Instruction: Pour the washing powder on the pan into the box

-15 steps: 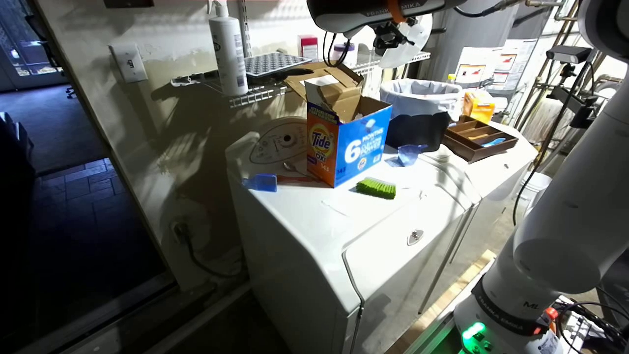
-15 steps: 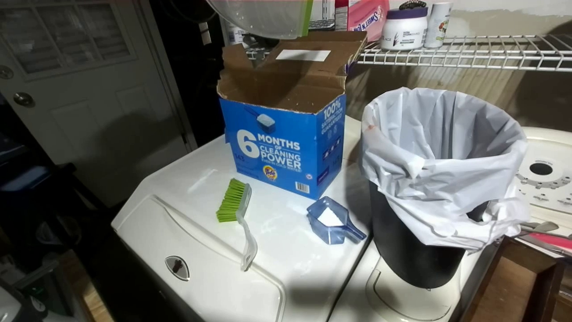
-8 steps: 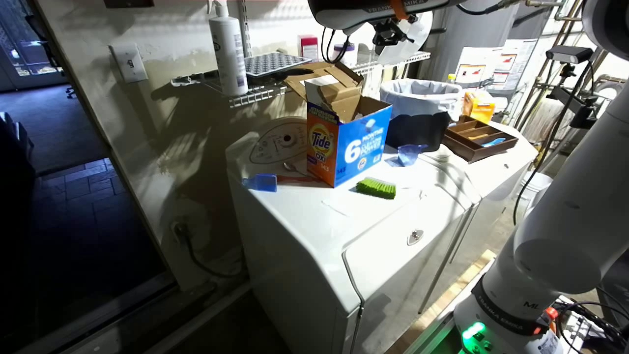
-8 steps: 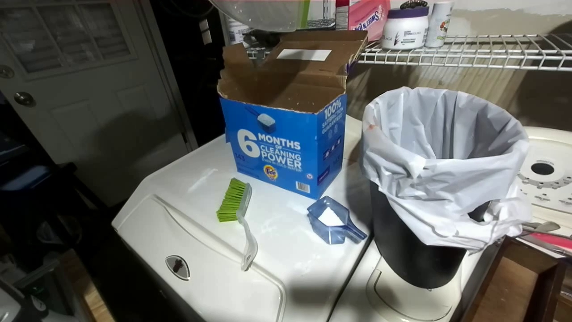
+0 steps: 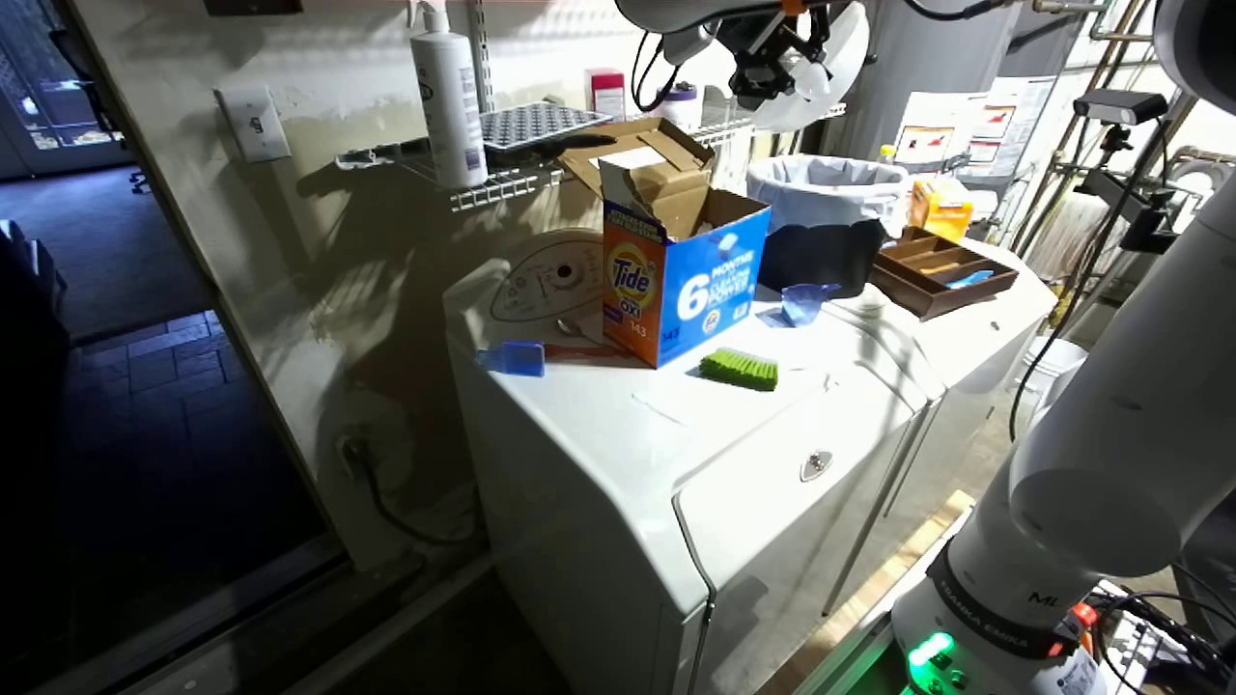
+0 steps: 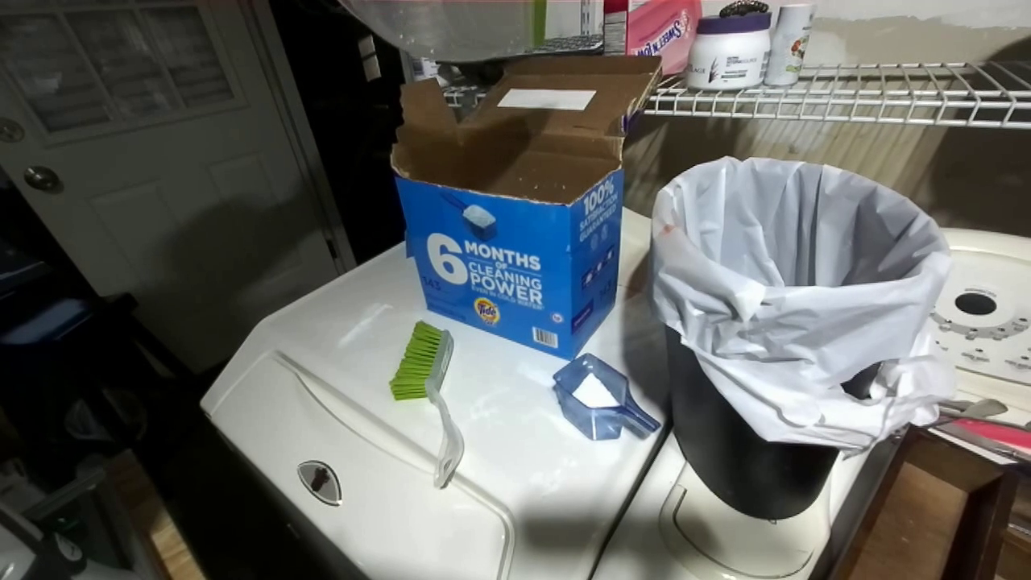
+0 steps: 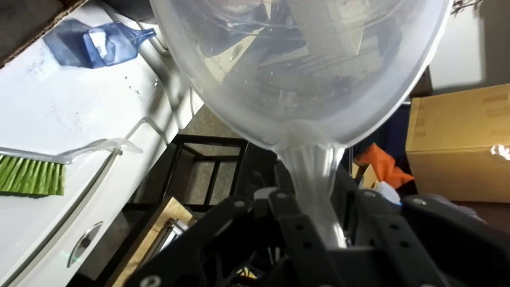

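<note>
The pan [image 7: 299, 67], a translucent tub with a clear handle [image 7: 308, 171], is suspended in the gripper [image 7: 318, 199]. The fingers [image 7: 293, 223] stand narrow, one on each side of the handle, and clamp it.

In an exterior view, the pan [image 5: 838, 63] is tilted, located above and to the right of the box [image 6: 507, 266], and apart from it. The pan does not lie directly over the box opening. Its contents cannot be made out.

The box stands upright on a white appliance [image 5: 570, 425], top open, brown flaps [image 6: 548, 121] raised. A green-bristled brush [image 6: 420, 366] lies on the near side of the box. A blue scoop [image 6: 596, 419], with a white patch visible inside, rests to the right of the brush, near the box. Farther right stands a black bin [image 6: 741, 467] with a white liner [image 6: 805, 346]. A dark brown divided tray [image 5: 898, 292] is situated to the right of the bin.
</note>
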Controlling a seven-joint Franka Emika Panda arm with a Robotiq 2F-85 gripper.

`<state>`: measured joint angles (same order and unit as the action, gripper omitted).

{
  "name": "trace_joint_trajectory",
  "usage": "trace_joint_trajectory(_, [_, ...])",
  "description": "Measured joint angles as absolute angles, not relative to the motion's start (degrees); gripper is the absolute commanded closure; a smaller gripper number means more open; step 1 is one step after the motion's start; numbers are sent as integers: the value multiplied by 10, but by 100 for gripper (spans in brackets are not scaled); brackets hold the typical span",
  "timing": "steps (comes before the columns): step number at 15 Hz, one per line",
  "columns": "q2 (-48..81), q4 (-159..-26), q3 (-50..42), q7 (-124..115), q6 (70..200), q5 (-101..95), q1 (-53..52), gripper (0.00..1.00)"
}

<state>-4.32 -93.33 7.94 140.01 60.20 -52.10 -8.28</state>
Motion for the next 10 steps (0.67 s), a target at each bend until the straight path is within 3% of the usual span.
trace_joint_trajectory(10, [-63,-921,68,1181,598,-372,-77,93])
